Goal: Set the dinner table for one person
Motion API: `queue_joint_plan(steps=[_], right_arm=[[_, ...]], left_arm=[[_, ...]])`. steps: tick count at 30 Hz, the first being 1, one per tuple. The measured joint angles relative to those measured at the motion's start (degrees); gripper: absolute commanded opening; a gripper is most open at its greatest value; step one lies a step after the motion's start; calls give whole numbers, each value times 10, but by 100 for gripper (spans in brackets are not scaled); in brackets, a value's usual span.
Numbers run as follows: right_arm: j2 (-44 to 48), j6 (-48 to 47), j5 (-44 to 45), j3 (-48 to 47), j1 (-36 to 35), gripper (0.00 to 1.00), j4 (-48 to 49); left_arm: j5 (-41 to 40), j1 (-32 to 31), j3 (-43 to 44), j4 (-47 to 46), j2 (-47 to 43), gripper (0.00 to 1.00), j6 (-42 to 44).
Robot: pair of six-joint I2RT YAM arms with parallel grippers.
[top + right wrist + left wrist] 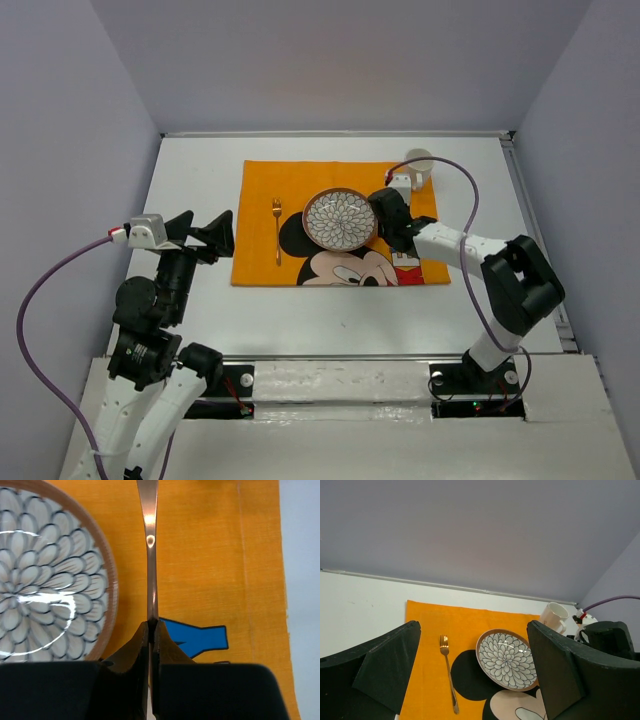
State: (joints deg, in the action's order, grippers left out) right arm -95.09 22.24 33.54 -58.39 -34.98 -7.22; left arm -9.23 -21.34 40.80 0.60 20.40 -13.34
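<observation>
Orange mat (262,180) already has fork (277,230), plate (338,219), and cup (419,163) near its corner. My right fingers (151,628) pinch a metal utensil (150,540) beside the plate, not yet laid. My left fingers (473,630) are spread.

My overhead camera sits above and behind the arm bases, looking down and forward from far enough back to take in the whole white dinner table (200,320), both arms and the orange mat (260,180). My left wrist camera looks low across the table from left of the mat, out between its own dark fingers (385,670) toward the far wall, and shares the fork (448,680), patterned plate (506,659) and mug (553,616) with the overhead. My right wrist camera points almost straight down from very close, showing the plate's right part, a strip of mat and a thin metal handle (150,555) at its fingertips (137,645).
</observation>
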Motion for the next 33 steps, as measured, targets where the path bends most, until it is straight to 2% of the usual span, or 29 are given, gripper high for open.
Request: queue_joint_plan(steps=[9,18,23,24,27,30,31,33], right_arm=[[-76,-29,-21,-22,57,0,4],[-85,-49,-32,-33,69,0,14],[-99,-63,-44,-35,69,4,18],[-101,-65,-45,-35,69,6,18],[-109,-74,-50,-35,69,20,20],[-114,-77,-51,-36,69,25,22],[-114,-78,-52,-36,69,32,21],[-114,-77,-52,-37,69,34,22]], left_arm=[[0,0,0,0,0,99,0],[1,0,0,0,0,99,0],[2,3,0,0,1,99,0],[2,4,0,0,1,99,0],[4,11,0,0,1,99,0],[5,14,0,-1,1,99,0],[7,15,0,-2,1,99,0],[8,16,0,-3,2,99,0]])
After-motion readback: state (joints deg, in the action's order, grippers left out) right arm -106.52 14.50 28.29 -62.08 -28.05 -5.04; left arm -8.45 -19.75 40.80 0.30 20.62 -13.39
